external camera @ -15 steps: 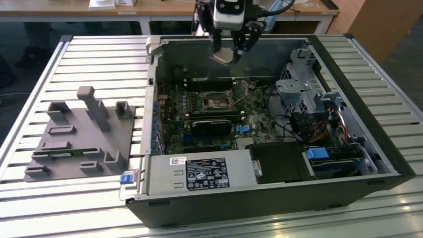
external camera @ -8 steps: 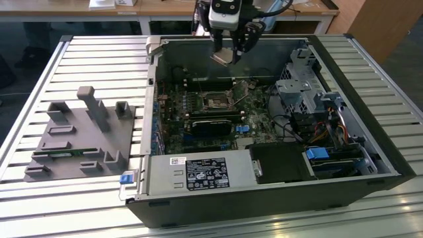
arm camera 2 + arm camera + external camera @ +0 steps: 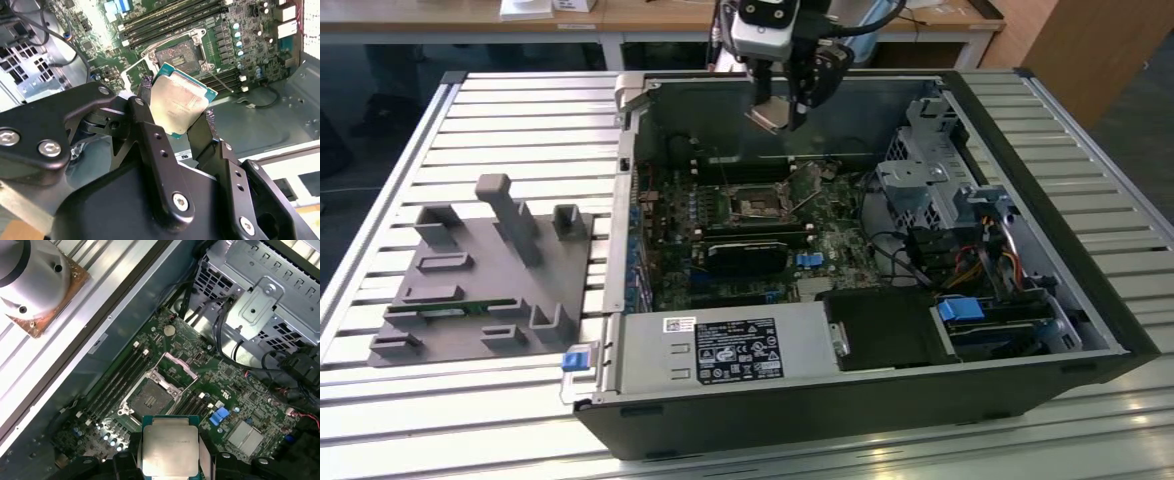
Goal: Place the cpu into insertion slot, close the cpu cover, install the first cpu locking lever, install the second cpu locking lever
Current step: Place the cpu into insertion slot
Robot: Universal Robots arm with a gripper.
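Observation:
My gripper point(image 3: 781, 108) hangs above the back of the open computer case point(image 3: 1107, 330), shut on the cpu point(image 3: 771, 115). In both wrist views the cpu point(image 3: 182, 102) point(image 3: 170, 445), a flat square chip with a silvery top and green edge, sits clamped by its sides between the two black fingers point(image 3: 145, 115). The insertion slot point(image 3: 758, 207) point(image 3: 149, 399) point(image 3: 180, 55) lies below on the green motherboard, its dark centre bare. The cpu cover point(image 3: 186, 371), a thin metal frame, is swung open beside the slot. A thin locking lever point(image 3: 220, 80) sticks up next to the slot.
Black memory sockets point(image 3: 747, 235) lie beside the slot. A metal drive cage point(image 3: 934, 180) and cables fill the case on the exterior view's right, and a power supply point(image 3: 720, 350) sits at its front. On the slatted table are a grey fixture block point(image 3: 480, 270) and a round metal part point(image 3: 30, 275).

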